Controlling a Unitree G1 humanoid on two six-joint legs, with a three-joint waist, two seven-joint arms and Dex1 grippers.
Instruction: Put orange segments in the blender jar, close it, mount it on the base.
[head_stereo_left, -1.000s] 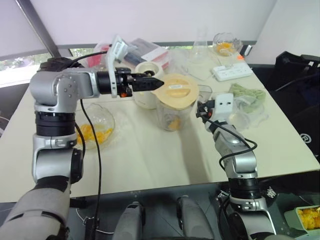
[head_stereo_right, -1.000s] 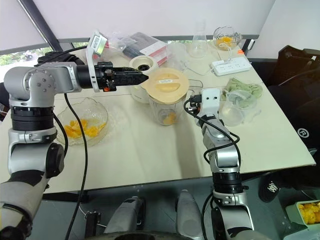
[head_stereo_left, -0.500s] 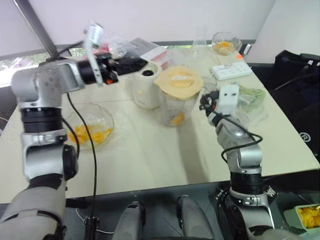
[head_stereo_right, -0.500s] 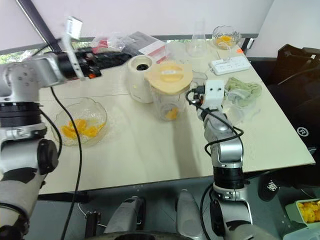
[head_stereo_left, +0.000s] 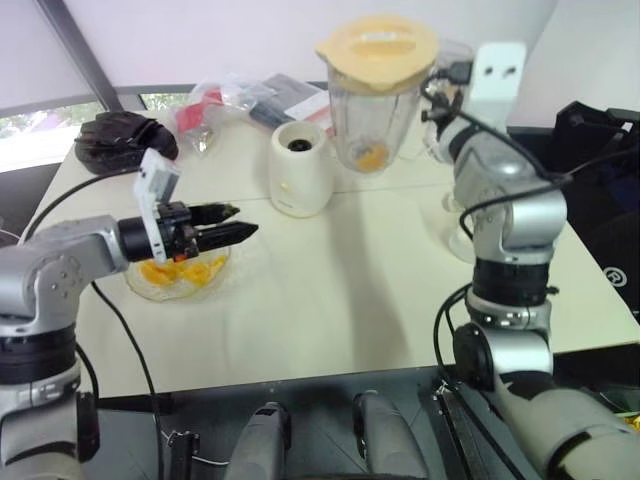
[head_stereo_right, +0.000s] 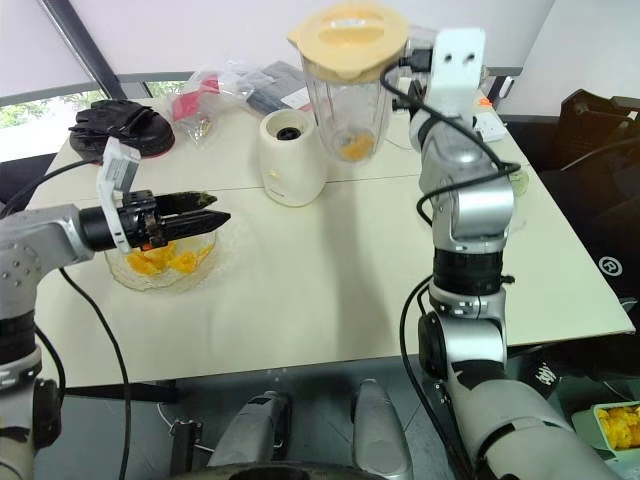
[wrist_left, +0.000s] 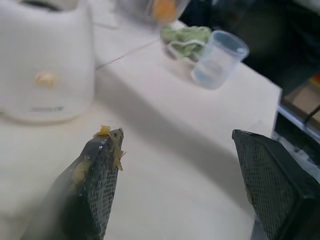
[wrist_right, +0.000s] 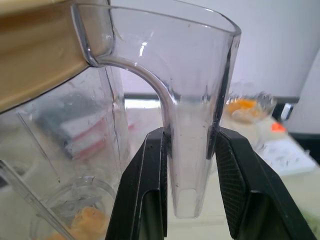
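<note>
right tool (wrist_right: 189, 165) clamps the blender jar (head_stereo_right: 347, 100) by its handle, in the air to the right of the base (head_stereo_right: 291, 158) — left tool (head_stereo_right: 205, 208) gapes empty beside it.

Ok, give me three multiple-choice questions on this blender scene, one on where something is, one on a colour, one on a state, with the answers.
1. Where is the blender jar?
A. lying on the table
B. held up in the air above the table
C. seated on the base

2. What colour is the jar's lid?
A. cream-yellow
B. black
C. green

3. How is the left gripper?
A. open, holding nothing
B. clamped on the bowl
C. clamped on the lid

Answers: 1 B, the right gripper grips its handle; the base is bare. 2 A, the lid looks pale yellow. 3 A, its fingers stand apart.
</note>
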